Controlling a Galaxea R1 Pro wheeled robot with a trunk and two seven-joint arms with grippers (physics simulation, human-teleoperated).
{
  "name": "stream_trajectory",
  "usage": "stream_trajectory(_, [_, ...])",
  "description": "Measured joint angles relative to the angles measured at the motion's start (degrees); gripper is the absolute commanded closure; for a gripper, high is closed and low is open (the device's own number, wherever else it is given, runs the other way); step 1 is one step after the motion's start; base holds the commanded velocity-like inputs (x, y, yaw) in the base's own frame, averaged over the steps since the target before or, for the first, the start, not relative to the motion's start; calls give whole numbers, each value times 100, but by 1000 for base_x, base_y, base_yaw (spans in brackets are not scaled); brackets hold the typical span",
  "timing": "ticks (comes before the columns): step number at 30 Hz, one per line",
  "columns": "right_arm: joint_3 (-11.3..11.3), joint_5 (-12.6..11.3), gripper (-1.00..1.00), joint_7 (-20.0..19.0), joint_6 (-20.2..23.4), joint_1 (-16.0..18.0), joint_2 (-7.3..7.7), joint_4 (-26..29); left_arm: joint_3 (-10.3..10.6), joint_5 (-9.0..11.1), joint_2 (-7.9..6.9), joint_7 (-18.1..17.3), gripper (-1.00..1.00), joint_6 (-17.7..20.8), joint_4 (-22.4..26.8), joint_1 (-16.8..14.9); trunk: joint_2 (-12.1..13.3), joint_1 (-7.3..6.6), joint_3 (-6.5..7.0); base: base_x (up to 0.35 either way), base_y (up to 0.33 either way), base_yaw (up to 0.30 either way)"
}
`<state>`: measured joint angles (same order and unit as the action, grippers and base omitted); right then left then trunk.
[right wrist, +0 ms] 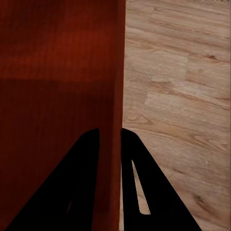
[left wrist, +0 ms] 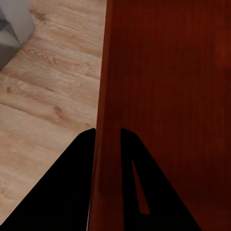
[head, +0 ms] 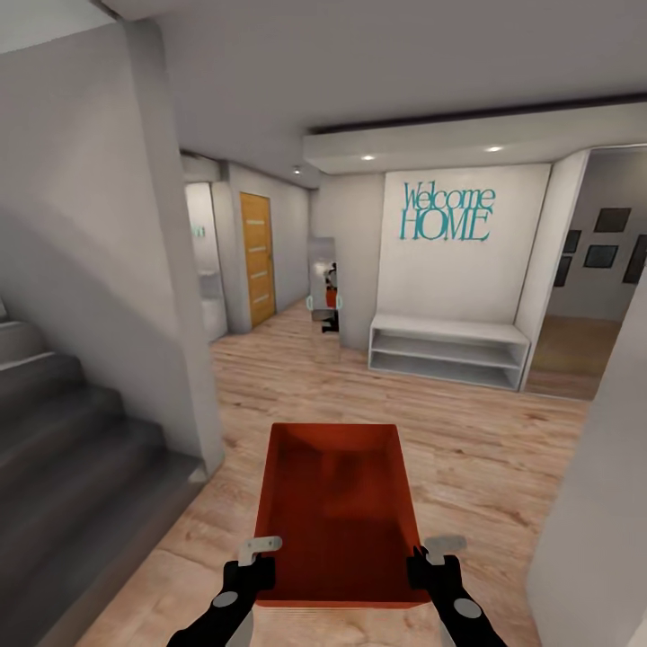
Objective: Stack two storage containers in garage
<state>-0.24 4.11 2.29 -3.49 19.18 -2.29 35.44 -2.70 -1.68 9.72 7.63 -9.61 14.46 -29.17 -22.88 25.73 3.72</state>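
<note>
In the hallway, over light plank floor (head: 449, 449), you are mid-carry: the storage container (head: 337, 503) hangs between both arms, left gripper (head: 256, 566) clamped on its left wall, right gripper (head: 431, 564) clamped on its right wall. Next, drive toward the garage; stairs (head: 63, 431) crowd your left, open floor lies ahead.

The near wall of the orange-red container (head: 337, 503) is partly covered by the left gripper (head: 256, 562) and the right gripper (head: 429, 562). Both arms are cut off by the lower edge of the head view. The stairs (head: 63, 449) run out of the picture at the left. In the narrow mirror (head: 323, 283), the reflection is too small to read. The rightmost dark frame is cut by the right edge.
</note>
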Motion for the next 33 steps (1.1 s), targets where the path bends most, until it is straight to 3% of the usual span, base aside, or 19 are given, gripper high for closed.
stream_trajectory(33, [2,-4,100,-1,-1,0,-1,-1,3,-2,-4,-2,100,2,-2,-2,0,0,0,326,-111,0])
